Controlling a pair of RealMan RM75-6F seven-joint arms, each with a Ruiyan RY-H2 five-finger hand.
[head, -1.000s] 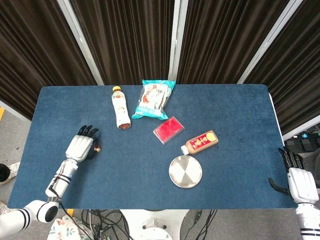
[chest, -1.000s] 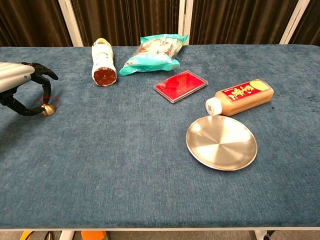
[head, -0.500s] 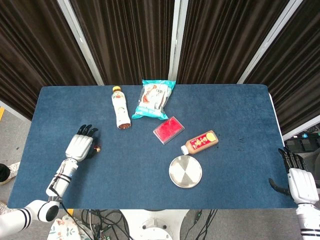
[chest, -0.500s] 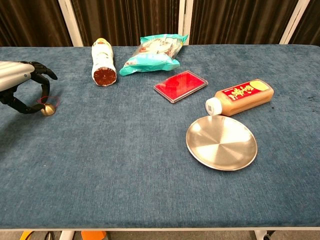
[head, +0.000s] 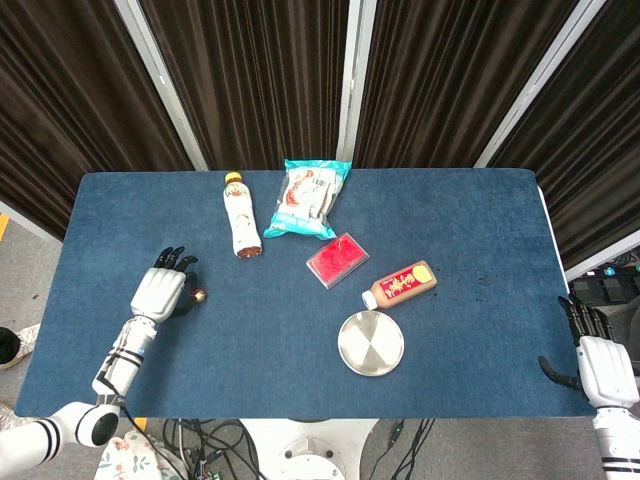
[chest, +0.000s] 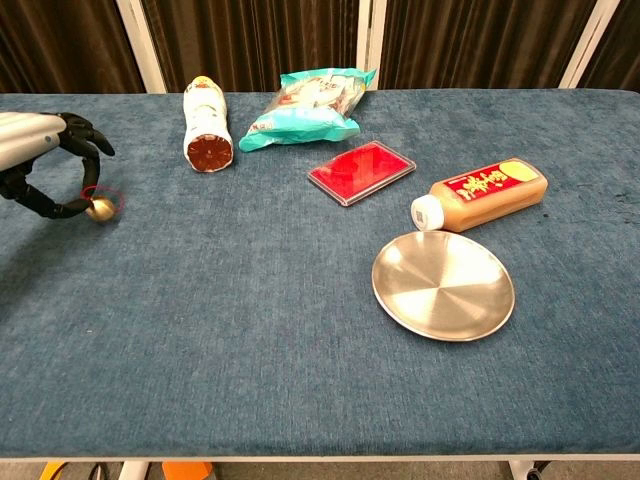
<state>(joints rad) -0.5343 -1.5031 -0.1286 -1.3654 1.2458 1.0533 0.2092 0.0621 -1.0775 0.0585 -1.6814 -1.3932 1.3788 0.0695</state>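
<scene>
The small gold ball (chest: 99, 208) with its thin red loop has been lifted slightly since a second ago: in the chest view it now sits a little higher and further right, pinched between the thumb and a curled fingertip of the left hand (chest: 45, 165), the other fingers arched above it. In the head view the same ball (head: 200, 294) is seen at the tips of the left hand (head: 162, 293), at about 9 o'clock on the table. From this it is judged that the pinch has been secured and the ball is being raised off the cloth, though contact with the cloth cannot be ruled out.

The right hand (head: 597, 362) has not moved; it is held off the table's edge at 4 o'clock with fingers apart and nothing in them.

The table (head: 470, 230) is covered in dark blue cloth. Toward 12 o'clock lie a tea bottle (head: 240, 215) on its side and a teal snack bag (head: 308, 198); near the centre are a red card case (head: 337, 259), a brown sauce bottle (head: 400, 285) lying flat, and just beside it, toward 6 o'clock, a steel plate (head: 371, 343). Dark curtains (head: 250, 70) hang behind.
</scene>
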